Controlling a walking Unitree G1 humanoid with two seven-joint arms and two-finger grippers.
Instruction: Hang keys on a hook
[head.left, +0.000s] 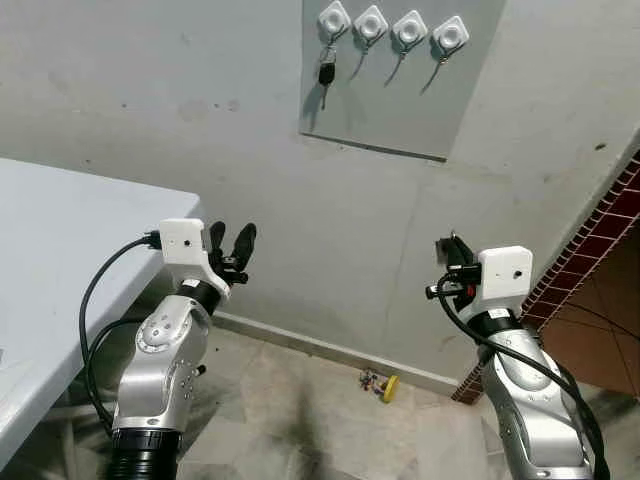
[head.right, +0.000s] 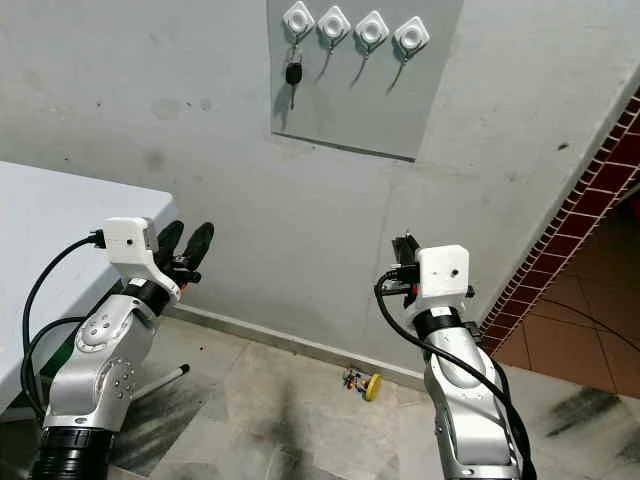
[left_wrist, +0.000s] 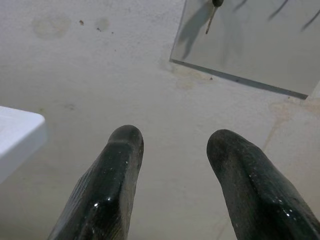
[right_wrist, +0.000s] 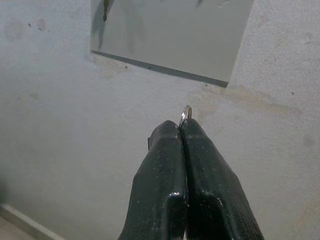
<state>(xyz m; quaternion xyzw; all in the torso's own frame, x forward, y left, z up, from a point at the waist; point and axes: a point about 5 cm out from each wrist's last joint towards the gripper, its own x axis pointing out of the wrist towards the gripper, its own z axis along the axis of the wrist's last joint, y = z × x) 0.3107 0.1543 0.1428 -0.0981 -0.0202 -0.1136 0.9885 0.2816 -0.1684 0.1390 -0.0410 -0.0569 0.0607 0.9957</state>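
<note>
A grey panel on the wall carries a row of white hooks. A black-headed key hangs from the leftmost hook. My right gripper is shut on a small metal key ring that pokes out between its fingertips; whatever hangs from the ring is hidden. It is held below the right end of the panel, well short of the wall. My left gripper is raised beside the table corner, open and empty, with the wall showing between its fingers.
A white table stands at my left, its corner close to the left arm. A small yellow-tagged bunch lies on the tiled floor by the skirting. A brick wall edge runs down on the right.
</note>
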